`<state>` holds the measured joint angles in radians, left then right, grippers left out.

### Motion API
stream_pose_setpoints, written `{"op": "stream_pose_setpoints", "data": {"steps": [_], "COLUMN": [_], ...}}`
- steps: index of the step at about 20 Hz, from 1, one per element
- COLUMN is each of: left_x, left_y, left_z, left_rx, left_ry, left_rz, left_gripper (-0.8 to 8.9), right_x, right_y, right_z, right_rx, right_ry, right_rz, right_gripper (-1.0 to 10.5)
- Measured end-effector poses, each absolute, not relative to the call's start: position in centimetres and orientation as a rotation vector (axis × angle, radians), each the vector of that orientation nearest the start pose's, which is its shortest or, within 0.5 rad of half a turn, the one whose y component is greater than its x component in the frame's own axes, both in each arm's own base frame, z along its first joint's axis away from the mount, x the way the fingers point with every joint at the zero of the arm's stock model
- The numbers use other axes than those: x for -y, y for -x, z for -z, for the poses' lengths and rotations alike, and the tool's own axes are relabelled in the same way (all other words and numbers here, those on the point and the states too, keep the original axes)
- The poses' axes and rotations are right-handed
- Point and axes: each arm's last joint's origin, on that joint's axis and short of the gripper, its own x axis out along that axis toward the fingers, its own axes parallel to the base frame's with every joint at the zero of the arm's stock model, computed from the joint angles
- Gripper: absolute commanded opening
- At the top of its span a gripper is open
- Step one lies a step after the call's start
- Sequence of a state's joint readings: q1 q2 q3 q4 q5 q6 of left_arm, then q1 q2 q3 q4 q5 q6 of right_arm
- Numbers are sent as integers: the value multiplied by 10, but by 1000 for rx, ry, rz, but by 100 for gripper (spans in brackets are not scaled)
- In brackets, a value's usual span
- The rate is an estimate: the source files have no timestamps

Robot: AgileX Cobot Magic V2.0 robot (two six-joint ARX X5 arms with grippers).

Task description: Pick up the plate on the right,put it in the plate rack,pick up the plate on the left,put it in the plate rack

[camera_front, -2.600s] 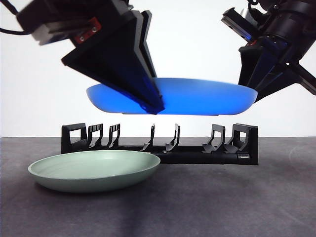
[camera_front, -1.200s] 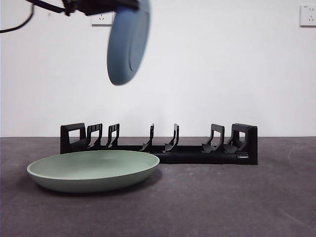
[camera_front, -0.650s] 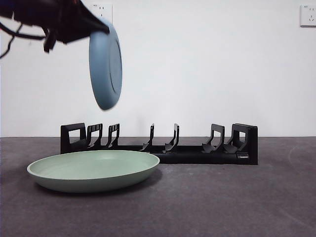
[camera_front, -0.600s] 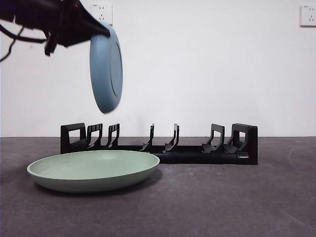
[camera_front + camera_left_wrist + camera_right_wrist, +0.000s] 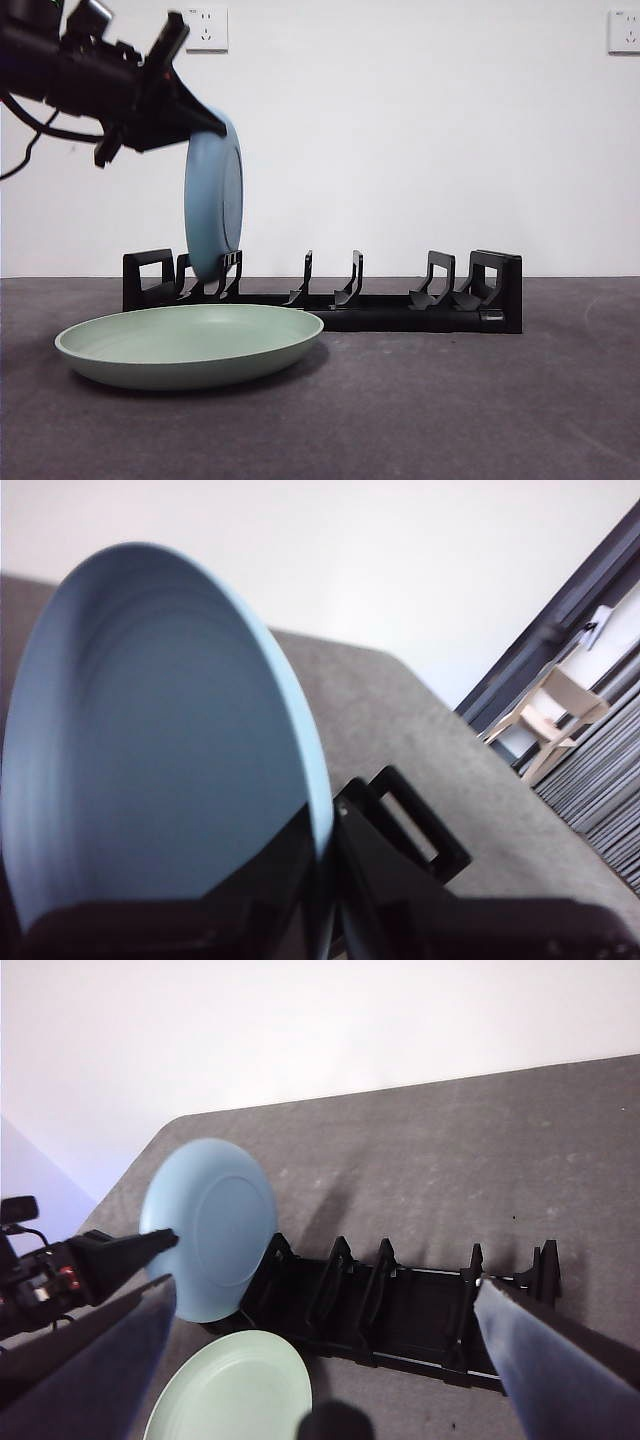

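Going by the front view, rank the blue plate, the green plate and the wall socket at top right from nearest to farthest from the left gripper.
1. Blue plate: held on edge in the left gripper, over the rack's left end.
2. Green plate: flat on the table, below.
3. Wall socket: far right corner.

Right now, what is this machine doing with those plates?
The left claw is shut on the rim of a blue plate, holding it on edge with its bottom edge down among the dividers at one end of the black plate rack. A green plate lies flat on the table in front of the rack, untouched. The right claw hangs open above the scene, holding nothing.
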<state>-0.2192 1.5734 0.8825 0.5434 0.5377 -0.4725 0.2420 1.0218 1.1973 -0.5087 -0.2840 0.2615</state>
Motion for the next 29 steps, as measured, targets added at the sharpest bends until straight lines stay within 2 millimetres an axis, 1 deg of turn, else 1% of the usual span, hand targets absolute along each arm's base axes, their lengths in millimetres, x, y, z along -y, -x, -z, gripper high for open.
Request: {"op": "stream_pose_setpoints", "data": {"steps": [4, 5, 6, 10, 11, 16, 18, 20, 23, 24, 27, 29], "left_x": [89, 89, 89, 89, 89, 90, 90, 91, 92, 92, 93, 93], "left_y": [-329, -329, -329, -329, -329, -328, -326, -321, -307, -299, -277, -253], "left_z": [-238, -237, -237, -236, -236, -237, -240, -248, -273, -284, -308, -327], "left_rx": [-358, -367, -372, -373, -373, -382, -372, -339, -250, -215, -142, -110], "left_ry": [477, 477, 478, 477, 477, 469, 442, 408, 339, 308, 221, 113], "left_rz": [647, 633, 625, 619, 619, 677, 713, 749, 802, 819, 847, 827], "left_gripper": [1, 9, 37, 350, 374, 375, 375, 375, 375, 375, 374, 374], "right_x": [-57, -57, -57, -57, -57, -59, -62, -65, -73, -76, -88, -104], "right_y": [-195, -195, -195, -196, -197, -205, -208, -212, -218, -221, -230, -240], "right_z": [-399, -399, -399, -397, -396, -385, -379, -373, -363, -358, -344, -328], "right_rx": [-404, -404, -404, -421, -434, -519, -566, -612, -697, -730, -817, -900], "right_ry": [-260, -260, -260, -261, -261, -261, -260, -265, -276, -276, -260, -236], "right_rz": [-474, -474, -474, -475, -473, -460, -462, -489, -552, -565, -584, -612], "right_gripper": [500, 500, 500, 500, 500, 500, 500, 500, 500, 500, 500, 499]}}
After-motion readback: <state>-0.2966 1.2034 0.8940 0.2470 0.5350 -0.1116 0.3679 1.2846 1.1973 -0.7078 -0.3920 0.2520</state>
